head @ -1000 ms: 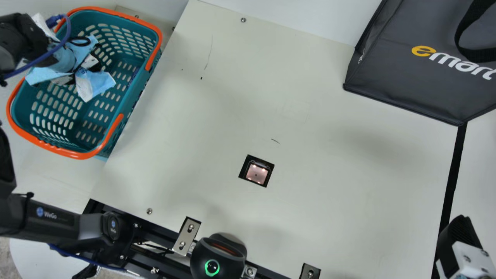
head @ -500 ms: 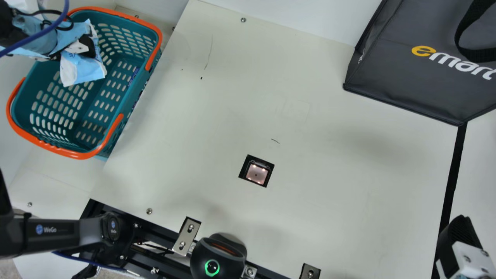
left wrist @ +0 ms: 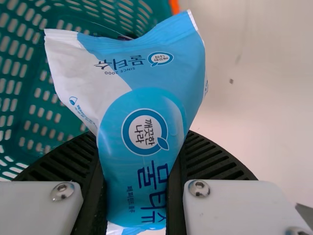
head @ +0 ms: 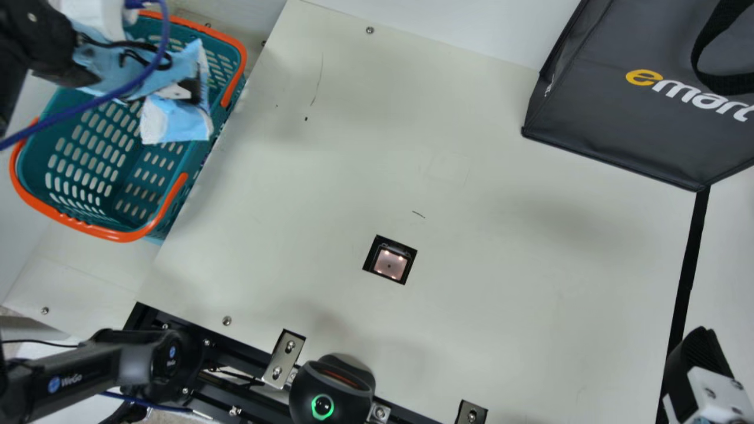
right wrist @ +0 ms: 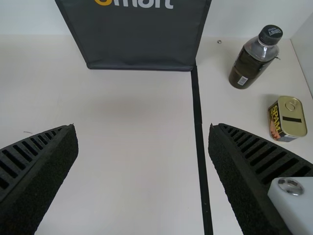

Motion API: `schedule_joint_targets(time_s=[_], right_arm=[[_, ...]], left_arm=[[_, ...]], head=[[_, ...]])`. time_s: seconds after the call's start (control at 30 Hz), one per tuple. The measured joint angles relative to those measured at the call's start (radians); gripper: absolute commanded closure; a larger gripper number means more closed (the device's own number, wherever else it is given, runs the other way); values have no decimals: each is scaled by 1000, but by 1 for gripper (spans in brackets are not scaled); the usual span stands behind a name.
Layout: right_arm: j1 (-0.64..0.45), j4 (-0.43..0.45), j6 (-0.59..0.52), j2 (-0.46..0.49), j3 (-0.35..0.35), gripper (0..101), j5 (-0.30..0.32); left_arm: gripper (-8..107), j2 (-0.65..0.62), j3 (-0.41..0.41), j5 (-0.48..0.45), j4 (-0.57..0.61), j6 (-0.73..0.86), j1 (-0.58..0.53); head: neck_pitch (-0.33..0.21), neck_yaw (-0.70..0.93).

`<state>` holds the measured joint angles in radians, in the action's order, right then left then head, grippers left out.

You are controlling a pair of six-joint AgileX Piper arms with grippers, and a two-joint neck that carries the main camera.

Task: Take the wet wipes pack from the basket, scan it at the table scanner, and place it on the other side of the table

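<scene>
well, the wet wipes pack (left wrist: 146, 103) looks pinched, blue and white.

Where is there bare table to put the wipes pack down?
Bare table stretches between the basket, scanner and dark bag; another patch lies between scanner and black strip. More crowded: beyond the strip, where a bottle and can sit.

The left arm (head: 44, 44) and wet wipes pack (head: 177, 122) hide part of the basket (head: 118, 237), while the main view's edges crop the dark bag (head: 618, 123) and right gripper (head: 699, 347).
</scene>
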<state>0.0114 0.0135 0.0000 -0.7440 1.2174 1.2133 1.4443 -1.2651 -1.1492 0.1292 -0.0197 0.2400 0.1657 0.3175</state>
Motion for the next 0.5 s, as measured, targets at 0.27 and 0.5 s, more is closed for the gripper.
schedule_joint_targets(time_s=[0.27, 0.5], right_arm=[[0, 0, 0, 0, 0, 6, 1], [0, 0, 0, 0, 0, 6, 1]], left_arm=[[107, -49, 79, 24, -35, -146, -228], [107, -57, 121, 49, -61, -287, -425]], head=[[0, 2], [0, 2]])
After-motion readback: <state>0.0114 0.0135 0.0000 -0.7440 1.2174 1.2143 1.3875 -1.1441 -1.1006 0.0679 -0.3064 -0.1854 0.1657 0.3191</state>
